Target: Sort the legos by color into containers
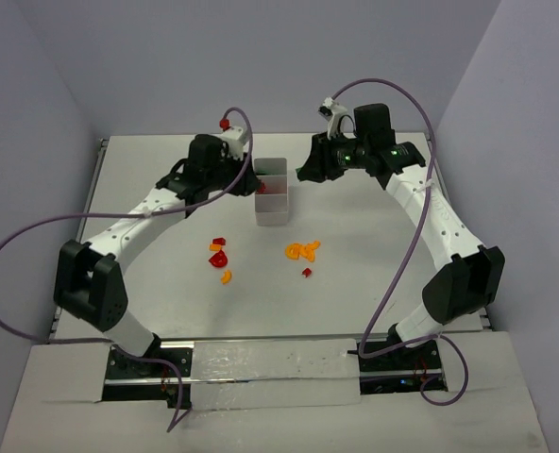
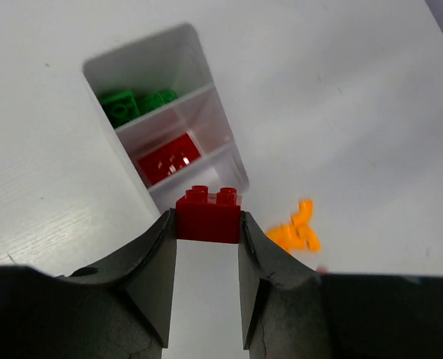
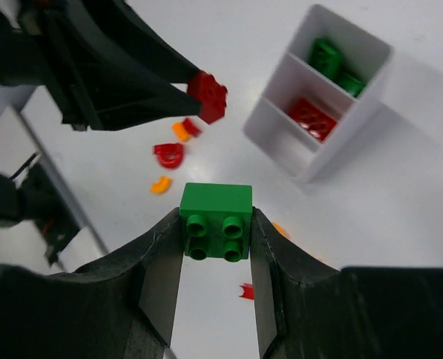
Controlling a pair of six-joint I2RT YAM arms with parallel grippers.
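My left gripper (image 2: 207,220) is shut on a red studded brick (image 2: 209,206) and hangs just short of the white tray's (image 2: 124,161) near end. The tray's far compartment holds green bricks (image 2: 132,105), and the middle one holds a red brick (image 2: 169,158). The near compartment looks empty where it shows. My right gripper (image 3: 216,228) is shut on a green four-stud brick (image 3: 216,200), up in the air to the right of the tray (image 1: 271,215). From above, both grippers flank the tray, the left gripper (image 1: 253,177) on one side and the right gripper (image 1: 305,172) on the other.
Loose legos lie on the table in front of the tray: red pieces (image 1: 218,255), an orange curved piece (image 1: 227,276), an orange cluster (image 1: 303,250) and a tiny red piece (image 1: 307,273). Purple cables loop off both arms. Grey walls close in the table.
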